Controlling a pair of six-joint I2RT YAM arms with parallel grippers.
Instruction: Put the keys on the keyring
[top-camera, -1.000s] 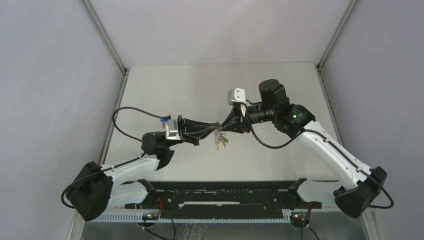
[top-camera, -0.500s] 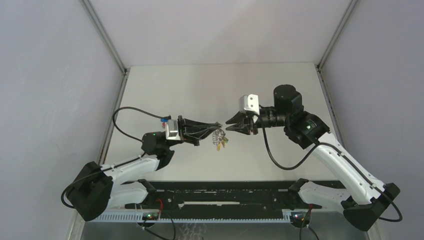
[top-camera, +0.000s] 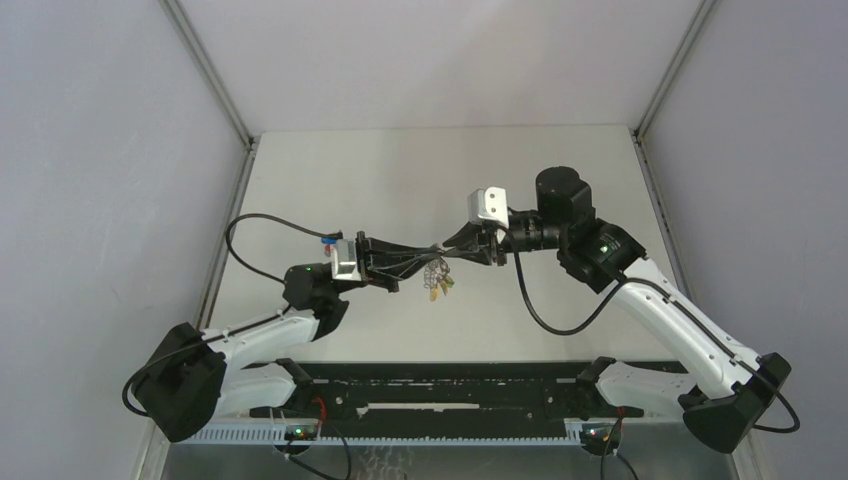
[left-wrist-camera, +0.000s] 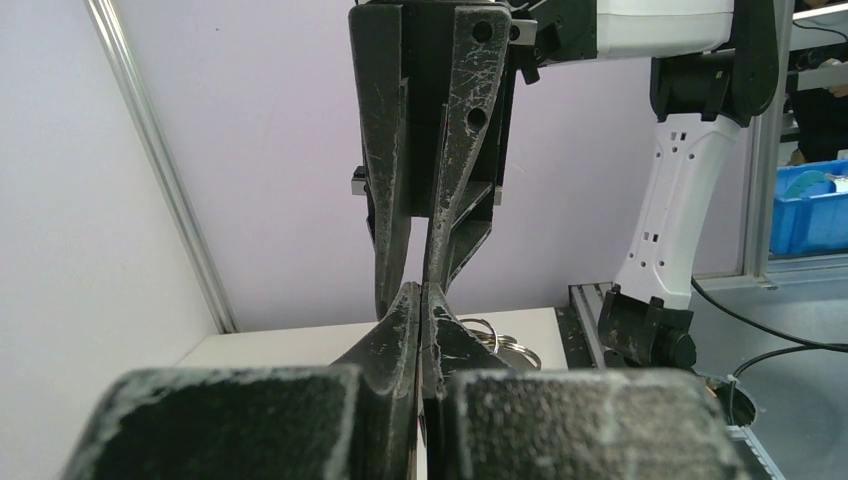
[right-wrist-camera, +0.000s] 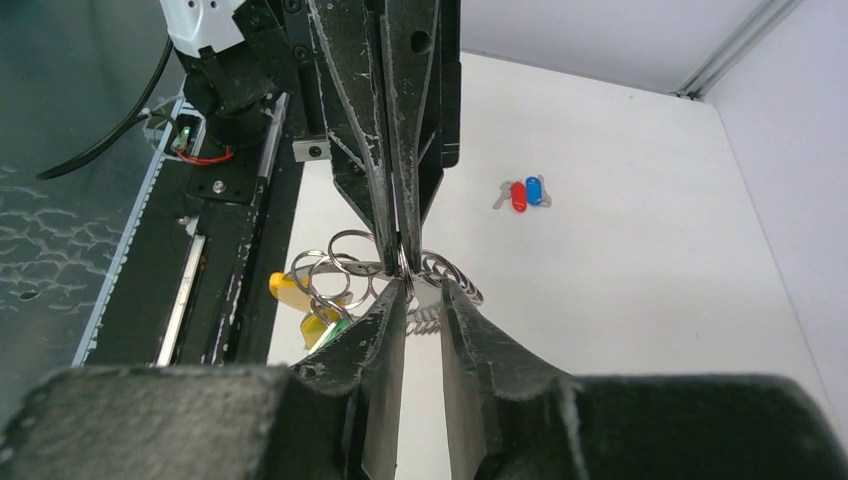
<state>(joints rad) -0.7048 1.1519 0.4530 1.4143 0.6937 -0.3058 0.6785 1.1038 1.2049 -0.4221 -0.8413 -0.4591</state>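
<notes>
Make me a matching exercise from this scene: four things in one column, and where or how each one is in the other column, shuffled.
1 keyring
2 blue and red keys
3 left gripper
4 right gripper

A lying on the table
B fingers slightly apart
C dangling below a gripper
D shut on the keyring

Pairs: 1-C, 2-A, 3-D, 4-B

Two arms (top-camera: 262, 330) (top-camera: 665, 305), one keyring (top-camera: 437, 272), two loose keys (right-wrist-camera: 518, 196) (red, blue), more than four rings (right-wrist-camera: 318, 268).
</notes>
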